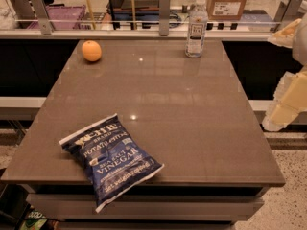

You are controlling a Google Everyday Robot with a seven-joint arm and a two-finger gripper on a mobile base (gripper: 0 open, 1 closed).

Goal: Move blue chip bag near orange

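Observation:
The blue chip bag (111, 159) lies flat on the near left corner of the brown table (192, 114), with its lower end hanging over the front edge. The orange (91, 51) sits at the far left corner of the table, well apart from the bag. My gripper (286, 107) shows as cream-coloured parts at the right edge of the view, beside the table's right side and far from both the bag and the orange. It holds nothing that I can see.
A clear water bottle (197, 28) stands upright at the far right of the table. Behind the table runs a rail with metal posts (164, 13), and beyond it are cardboard boxes (229, 1) and a purple crate (60, 16).

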